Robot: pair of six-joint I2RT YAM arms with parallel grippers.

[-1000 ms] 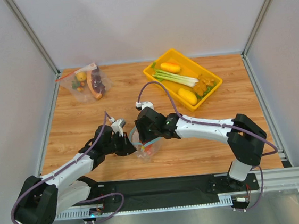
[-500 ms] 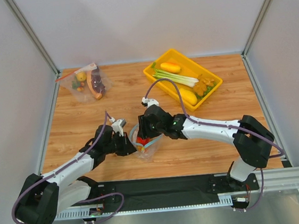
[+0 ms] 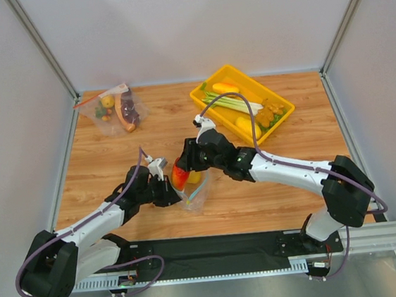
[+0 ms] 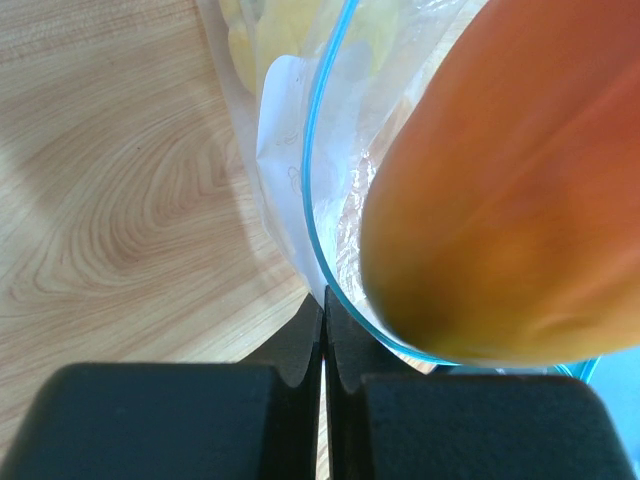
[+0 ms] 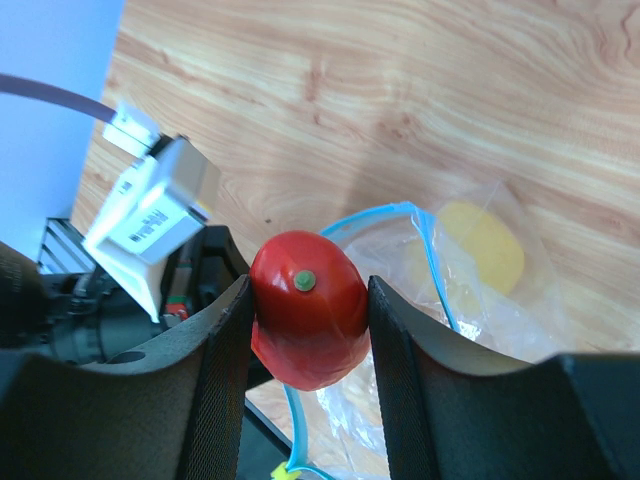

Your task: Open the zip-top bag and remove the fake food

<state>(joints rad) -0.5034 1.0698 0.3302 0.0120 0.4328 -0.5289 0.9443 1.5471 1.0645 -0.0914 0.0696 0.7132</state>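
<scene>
The clear zip-top bag with a light-blue strip lies open near the table's front middle. My left gripper is shut on the bag's edge. My right gripper is shut on a red-orange fruit and holds it just above the bag's mouth. The fruit fills the right of the left wrist view. A round yellow piece is still inside the bag. No leafy green or lumpy orange piece shows in the bag.
A yellow tray at the back right holds a leek, yellow and orange pieces. A second clear bag with a red-orange strip lies at the back left with toy food in it.
My right gripper has risen out of the bag and moved back, lifting the red-orange fruit clear of the mouth. The left gripper has kept its hold on the bag.
</scene>
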